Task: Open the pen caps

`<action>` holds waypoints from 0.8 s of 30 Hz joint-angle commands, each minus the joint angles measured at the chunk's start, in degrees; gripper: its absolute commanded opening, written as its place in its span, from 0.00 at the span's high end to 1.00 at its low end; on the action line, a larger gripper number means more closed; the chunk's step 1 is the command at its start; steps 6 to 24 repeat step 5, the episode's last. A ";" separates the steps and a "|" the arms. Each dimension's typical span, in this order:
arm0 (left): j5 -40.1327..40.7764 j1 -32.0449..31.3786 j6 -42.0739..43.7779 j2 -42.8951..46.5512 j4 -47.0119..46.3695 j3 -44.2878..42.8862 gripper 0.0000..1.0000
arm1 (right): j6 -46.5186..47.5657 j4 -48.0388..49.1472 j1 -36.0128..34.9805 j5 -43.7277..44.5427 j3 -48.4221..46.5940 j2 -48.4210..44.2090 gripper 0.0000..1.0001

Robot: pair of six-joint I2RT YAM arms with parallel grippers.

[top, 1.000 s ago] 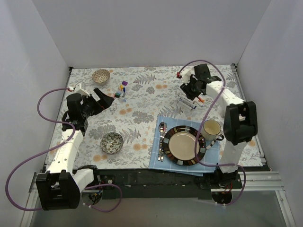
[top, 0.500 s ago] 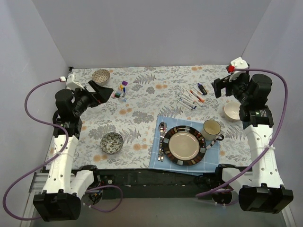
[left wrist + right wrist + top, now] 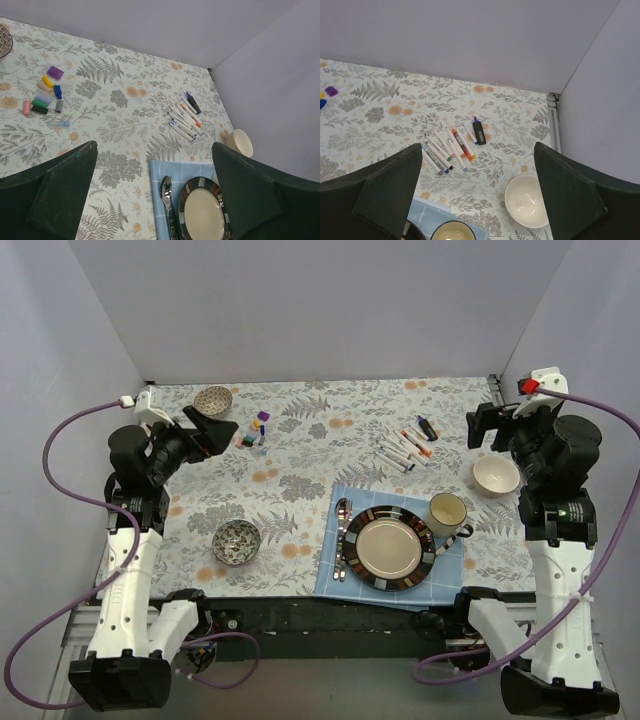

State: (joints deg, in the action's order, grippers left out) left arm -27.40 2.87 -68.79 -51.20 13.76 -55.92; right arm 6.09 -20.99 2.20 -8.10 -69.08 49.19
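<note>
Several white-barrelled pens (image 3: 403, 451) lie side by side at the back right of the table, and they also show in the wrist views as pens (image 3: 449, 149) and pens (image 3: 182, 118). A short dark purple marker (image 3: 479, 132) lies beside them. Their coloured tips are bare. Several loose pen caps (image 3: 253, 432) sit in a cluster at the back left, caps (image 3: 46, 95). My left gripper (image 3: 218, 430) hovers open just left of the caps, empty (image 3: 154, 147). My right gripper (image 3: 482, 430) hangs open and empty to the right of the pens (image 3: 478, 147).
A white bowl (image 3: 496, 476) sits under the right arm. A cup (image 3: 447, 510), a striped plate (image 3: 389, 547) and cutlery (image 3: 342, 538) rest on a blue napkin (image 3: 333, 580). Patterned bowls stand at the back left (image 3: 213, 400) and front left (image 3: 237, 540).
My right arm has drawn back from the pens to the right and risen, and its gripper has opened. My left arm has risen.
</note>
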 commanded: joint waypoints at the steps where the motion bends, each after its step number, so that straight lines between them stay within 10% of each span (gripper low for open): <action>1: -1.17 -0.24 0.42 0.84 0.66 -2.44 0.02 | -0.73 -0.98 0.09 2.39 -1.67 -1.02 0.02; 24: -0.82 -0.24 0.59 0.75 0.83 -3.05 0.02 | -0.90 -0.72 0.09 2.65 -1.50 -1.11 0.02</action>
